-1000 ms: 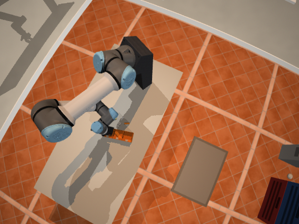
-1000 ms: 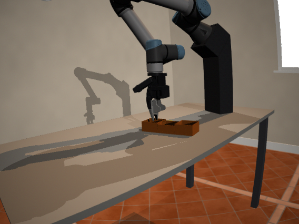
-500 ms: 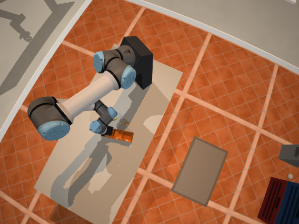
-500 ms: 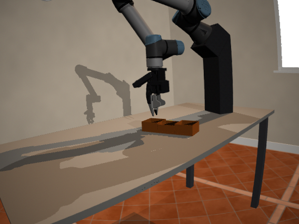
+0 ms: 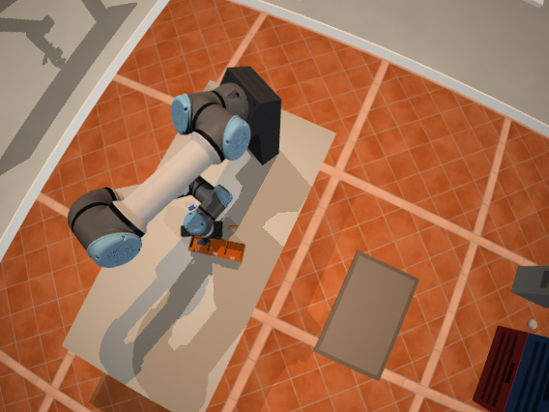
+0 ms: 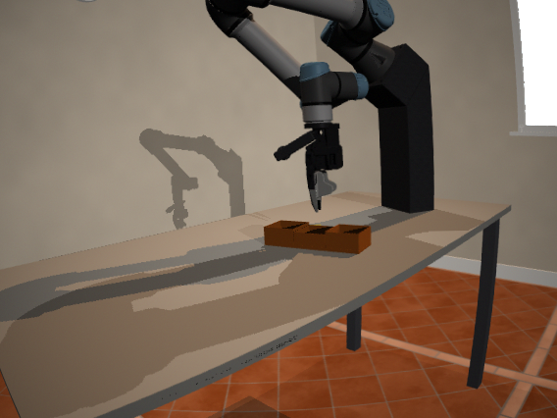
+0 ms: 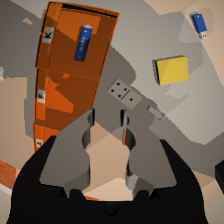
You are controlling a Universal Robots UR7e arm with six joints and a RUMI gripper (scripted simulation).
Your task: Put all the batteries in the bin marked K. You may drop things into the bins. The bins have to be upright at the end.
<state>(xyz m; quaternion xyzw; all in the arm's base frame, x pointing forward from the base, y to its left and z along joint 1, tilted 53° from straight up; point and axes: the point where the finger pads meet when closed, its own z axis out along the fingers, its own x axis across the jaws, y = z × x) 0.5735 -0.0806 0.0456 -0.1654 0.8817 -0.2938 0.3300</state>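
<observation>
Gripper [image 7: 107, 119] nearly closed, empty, centre of wrist view, hanging above table [image 6: 147, 294] beside bins. Battery [image 7: 83, 43] lies in K bin [image 7: 75, 45], upper left – likely dropped there, job maybe done.

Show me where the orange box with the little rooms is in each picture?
Top: the orange bin tray lies mid-table, just below the wrist.
Exterior: the tray sits at the picture's middle, under the gripper.
Wrist: it runs down the left side, its K room holding a blue battery.
Shared landmark: the gripper, above or beside the tray in every view.
</observation>
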